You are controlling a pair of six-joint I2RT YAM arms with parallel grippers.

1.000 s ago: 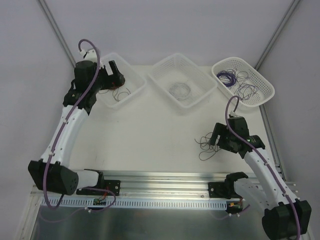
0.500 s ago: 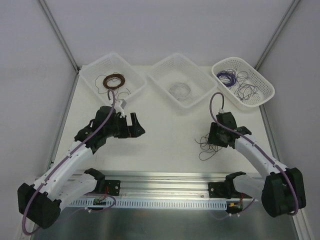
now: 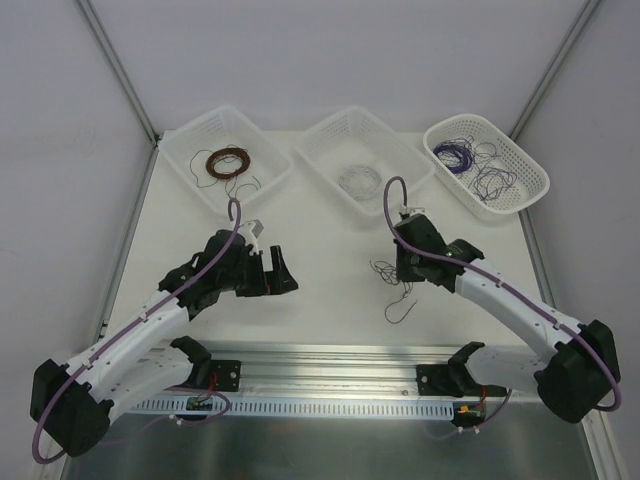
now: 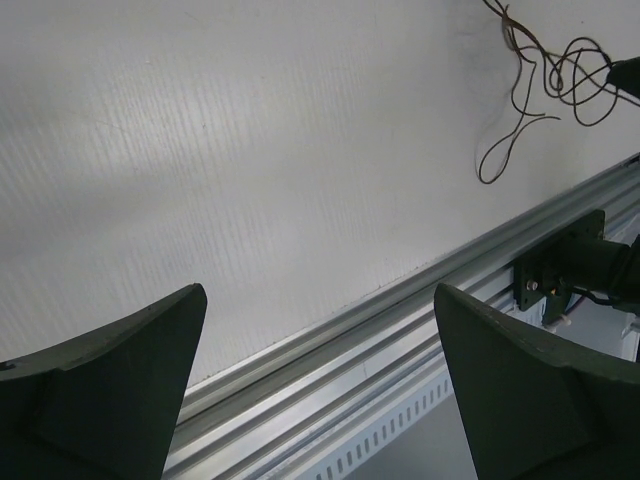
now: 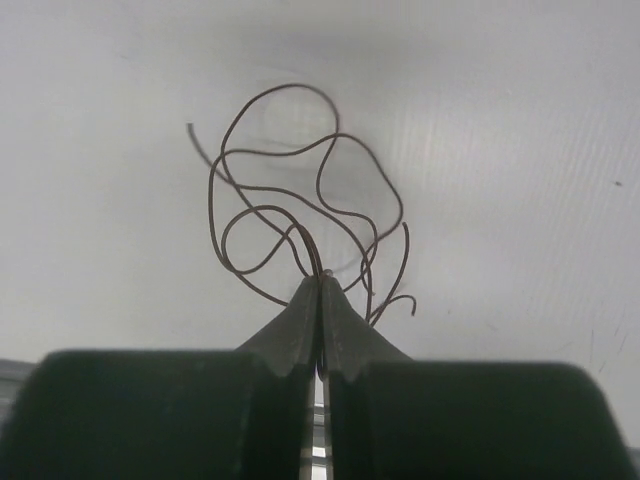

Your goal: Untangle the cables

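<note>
Looking partway done on the bench point(image 3: 320, 250): far-right basket point(image 3: 522, 200) is holding the tangled cables point(image 3: 468, 160), most left to separate, left tool point(image 4: 320, 295) is hanging spread and empty, right tool point(image 5: 320, 282) is pinching one brown strand point(image 5: 290, 87) mid-bench.

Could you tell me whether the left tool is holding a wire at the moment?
No, the left tool is wide open over bare table; the brown wire sits pinched in the right tool.
</note>
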